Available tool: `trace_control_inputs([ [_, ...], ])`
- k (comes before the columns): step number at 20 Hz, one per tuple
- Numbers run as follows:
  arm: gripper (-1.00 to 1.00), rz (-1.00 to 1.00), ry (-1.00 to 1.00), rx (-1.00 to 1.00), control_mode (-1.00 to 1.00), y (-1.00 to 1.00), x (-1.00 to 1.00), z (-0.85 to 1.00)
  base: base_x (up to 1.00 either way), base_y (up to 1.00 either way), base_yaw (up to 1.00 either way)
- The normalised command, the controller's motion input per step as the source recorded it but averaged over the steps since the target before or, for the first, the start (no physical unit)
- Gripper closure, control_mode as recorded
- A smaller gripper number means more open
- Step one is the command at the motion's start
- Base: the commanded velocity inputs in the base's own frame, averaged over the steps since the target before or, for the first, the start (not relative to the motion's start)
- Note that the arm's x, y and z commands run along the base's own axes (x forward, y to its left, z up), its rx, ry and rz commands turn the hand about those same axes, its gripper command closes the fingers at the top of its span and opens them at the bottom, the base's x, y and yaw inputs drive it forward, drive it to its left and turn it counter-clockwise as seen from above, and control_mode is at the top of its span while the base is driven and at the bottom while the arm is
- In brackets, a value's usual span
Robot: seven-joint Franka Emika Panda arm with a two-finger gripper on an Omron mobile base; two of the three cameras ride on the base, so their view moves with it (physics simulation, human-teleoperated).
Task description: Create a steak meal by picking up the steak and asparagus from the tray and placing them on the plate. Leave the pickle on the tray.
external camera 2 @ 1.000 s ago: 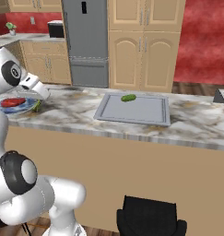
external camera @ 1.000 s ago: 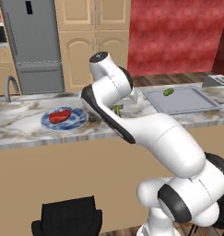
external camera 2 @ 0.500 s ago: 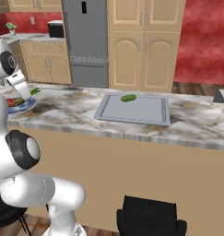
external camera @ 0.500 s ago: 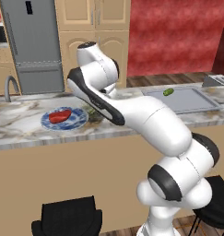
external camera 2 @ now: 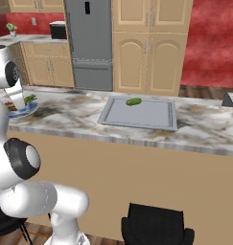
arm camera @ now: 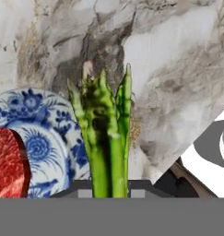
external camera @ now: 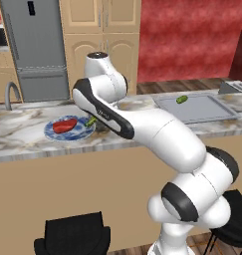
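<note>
While marbled, counter (external camera 2: 204, 127) in front of red wall (external camera 2: 214, 43)

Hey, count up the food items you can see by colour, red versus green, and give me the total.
Red: 1, the steak on the plate
Green: 2, the asparagus held in the pincer, and the pickle on the tray
Total: 3

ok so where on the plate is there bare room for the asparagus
The steak fills the plate's middle. The free patch is the rim strip on the arm's side, between steak and plate edge, where the gripper holds the asparagus. The tray is bare but for the pickle at its far edge.
</note>
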Motion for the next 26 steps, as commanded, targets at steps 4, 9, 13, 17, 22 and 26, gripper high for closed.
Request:
trace_control_inputs([
  [4, 1.00, 0.00, 0.00, 0.01, -1.00, 0.53, 0.10, -0.24, 0.00, 0.00, 0.00],
  [9, 1.00, 0.00, 0.01, 0.01, -1.00, 0.33, 0.42, -0.21, 0.00, 0.00, 0.00],
  [13, 1.00, 0.00, 0.00, 0.00, -1.00, 0.40, 0.36, -0.26, 0.00, 0.00, 0.00],
  [17, 1.00, 0.00, 0.00, 0.00, -1.00, 0.38, 0.33, -0.25, 0.00, 0.00, 0.00],
  [22, -1.00, 0.00, 0.00, 0.00, -1.00, 0.07, 0.34, -0.18, 0.00, 0.00, 0.00],
  [26, -1.00, 0.00, 0.00, 0.00, -1.00, 0.00, 0.03, 0.08, 0.00, 0.00, 0.00],
])
